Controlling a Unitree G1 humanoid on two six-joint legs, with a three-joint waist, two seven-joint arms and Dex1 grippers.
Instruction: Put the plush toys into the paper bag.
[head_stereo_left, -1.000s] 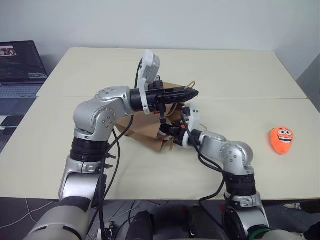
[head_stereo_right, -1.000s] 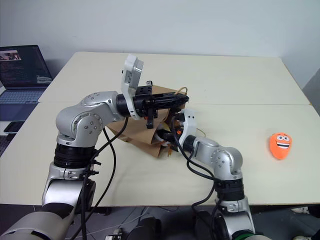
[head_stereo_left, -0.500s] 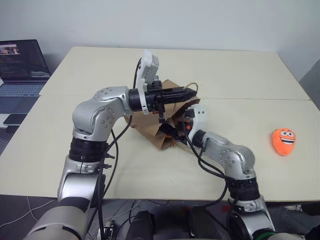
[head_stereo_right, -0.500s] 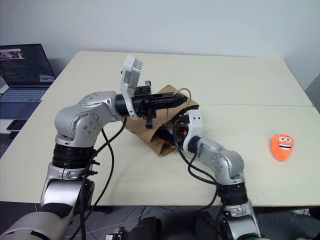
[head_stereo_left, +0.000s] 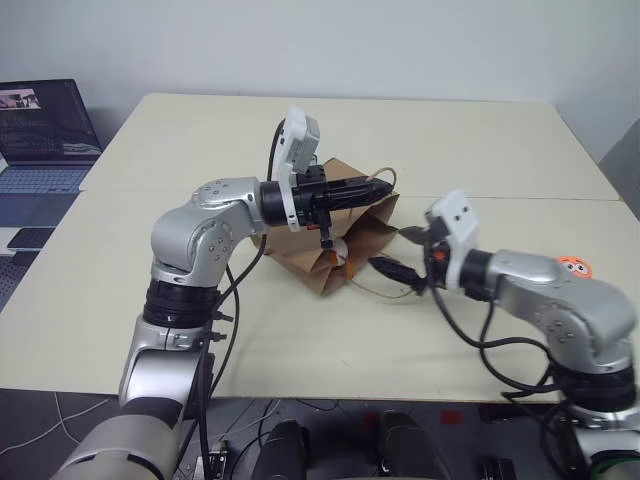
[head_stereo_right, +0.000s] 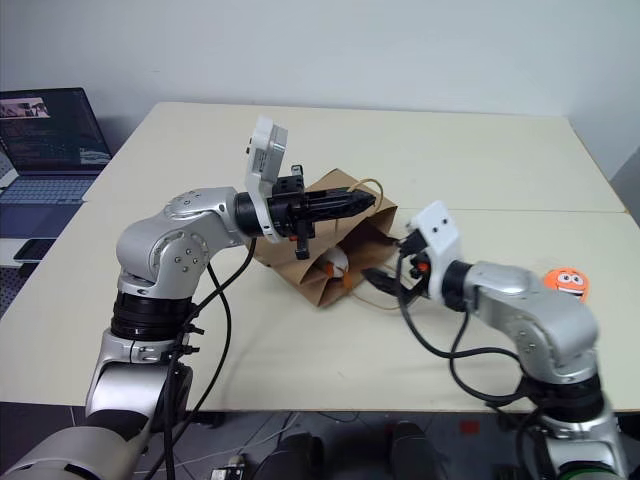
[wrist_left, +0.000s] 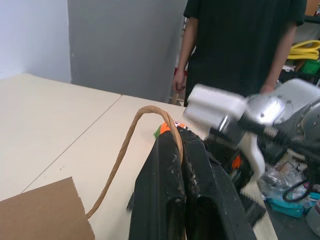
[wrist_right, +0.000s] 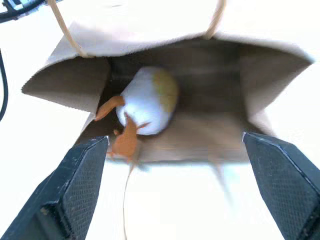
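Left gripper (head_stereo_left: 378, 186) reaching level across the middle of the table, fingers pinched tight on a tan cord handle (wrist_left: 131, 145) of the paper bag (head_stereo_right: 322, 275), propping the mouth of the bag up. Seen close in the left wrist view: cord looped over the top of the shut black fingers (wrist_left: 170, 185). Right gripper (head_stereo_left: 400, 254) hanging just off the bag's mouth, angled slightly down toward it, fingers spread wide, nothing between them. Wide gap framed in the right wrist view, one finger (wrist_right: 70, 187) at each side, bag mouth straight ahead.

Bag lying on its side, mouth gaping toward the right arm. Inside: the white plush toy (wrist_right: 148, 100), yellow patch showing, orange feet poking toward the opening, resting on the lower wall of the bag. Second cord handle trailing loose on the tabletop in front of the mouth.

Orange plush toy (head_stereo_right: 568, 282) out on the cream table (head_stereo_left: 480, 140), well apart from the bag, partly hidden behind the right arm. Open laptop (head_stereo_left: 42, 130) on a neighbouring surface off the table's left edge. Person in a dark top (wrist_left: 240, 45) standing beyond the table in the left wrist view. Plain pale wall behind.
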